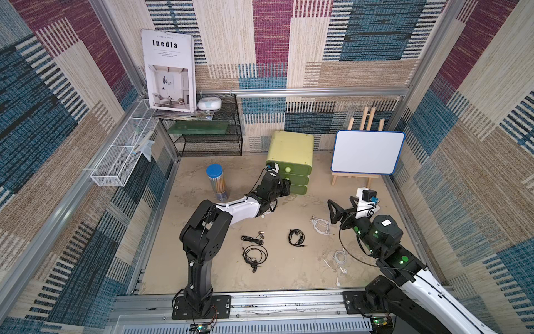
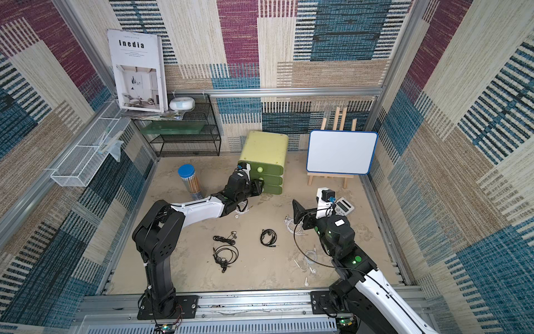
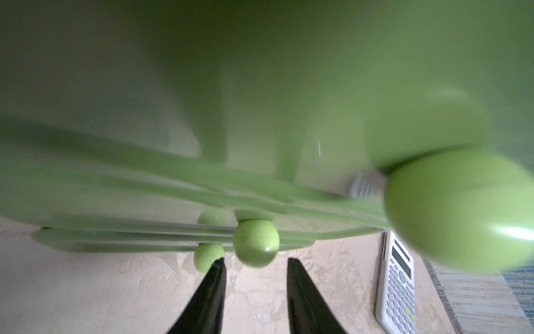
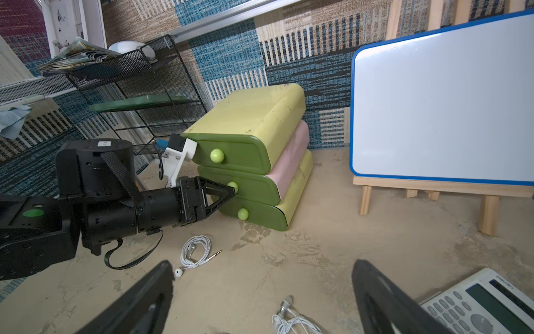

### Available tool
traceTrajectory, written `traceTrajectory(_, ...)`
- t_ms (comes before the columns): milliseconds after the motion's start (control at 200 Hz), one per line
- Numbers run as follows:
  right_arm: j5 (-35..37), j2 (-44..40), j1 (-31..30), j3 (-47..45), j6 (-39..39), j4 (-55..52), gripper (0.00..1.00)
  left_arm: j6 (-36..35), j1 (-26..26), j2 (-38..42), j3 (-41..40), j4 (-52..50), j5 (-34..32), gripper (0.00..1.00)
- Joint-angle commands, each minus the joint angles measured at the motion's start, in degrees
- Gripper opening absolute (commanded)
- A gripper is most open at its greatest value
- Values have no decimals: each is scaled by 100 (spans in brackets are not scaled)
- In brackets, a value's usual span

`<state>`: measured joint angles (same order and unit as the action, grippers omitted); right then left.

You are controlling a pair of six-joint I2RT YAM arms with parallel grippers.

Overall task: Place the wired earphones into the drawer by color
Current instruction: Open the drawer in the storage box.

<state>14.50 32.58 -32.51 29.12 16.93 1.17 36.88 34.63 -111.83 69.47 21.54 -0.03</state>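
The right gripper [image 4: 264, 264] is hanging wide open and empty, with white earphones [image 4: 291, 321] lying just beneath its fingers and black earphones [image 1: 296, 237] lying well apart from them. Farther on, the left gripper [image 3: 255, 261] is standing parted and unclenched, a round glossy knob [image 3: 255, 243] sitting between its fingertips, seemingly untouched. I am expecting trouble here: the smooth ball slipping from hard tapered fingers, or the light plastic drawer unit [image 4: 260, 115] sliding instead of opening.

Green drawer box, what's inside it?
Nothing inside shows: all three drawers of the green drawer box look shut. You only see their dark green fronts and round knobs, with the left gripper at the middle knob.
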Motion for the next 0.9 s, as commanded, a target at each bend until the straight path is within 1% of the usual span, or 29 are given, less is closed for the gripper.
traceTrajectory(0, 35, -14, -5, -12, -14, 138, 100, 12, -9, -31, -149, 660, -67, 37)
traceTrajectory(245, 3, -1, -5, -38, -14, 164, 100, -23, -9, -75, -453, 1410, -32, 37)
traceTrajectory(481, 0, 8, -1, -30, -40, 184, 100, 150, -9, -222, -583, 2034, -67, 37)
traceTrajectory(896, -9, 24, -1, -5, -111, 185, 100, 316, -44, -524, -432, 2314, -49, 36)
